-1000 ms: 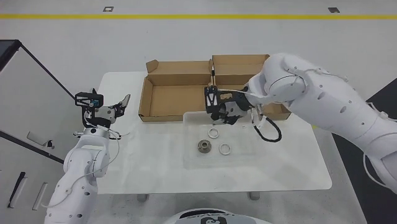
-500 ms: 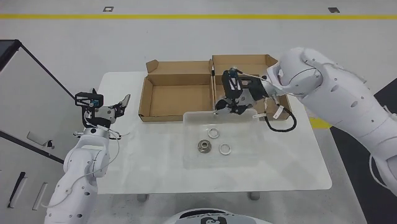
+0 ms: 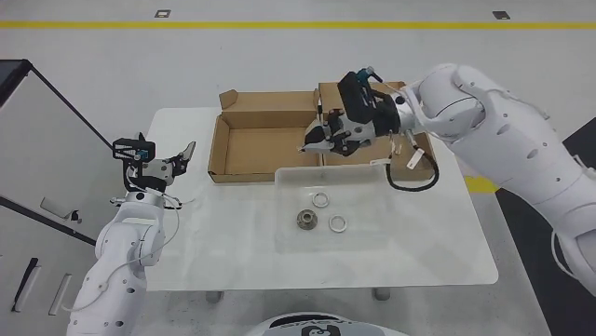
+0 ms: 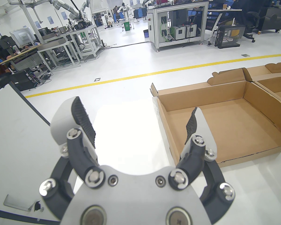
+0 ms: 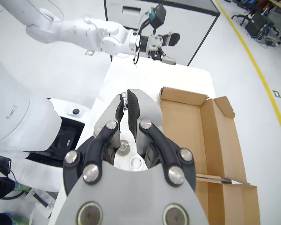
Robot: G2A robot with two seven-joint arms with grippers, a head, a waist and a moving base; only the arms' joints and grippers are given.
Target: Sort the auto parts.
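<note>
At the left edge of the worktop (image 3: 214, 243) the left hand (image 4: 138, 108) is held well apart from the parts, its fingers spread wide with nothing between them. Little risk is expected from it, provided it is not swung toward the left box (image 3: 261, 154) while the other arm is at work there. That box is seen to be bare inside.

Near the middle, a flanged hub (image 3: 304, 218) and two rings (image 3: 319, 200) lie in a shallow clear tray (image 3: 284, 174), not yet sorted.

Above the seam where the two boxes meet, the right hand (image 5: 125, 94) is clamped on a small threaded pin (image 5: 124, 100), which is gripped only at the very fingertips. This is judged the main hazard. The pin is thin and round, so it could be rolled or squeezed out of the pads if the wrist is turned sharply. Because the hand hangs over the shared wall, a release here could send the pin into the wrong box. It could also be bounced off the cardboard edge onto the worktop.

The right box (image 3: 358, 103) lies just beyond. Which box is meant for the pin cannot be told.
</note>
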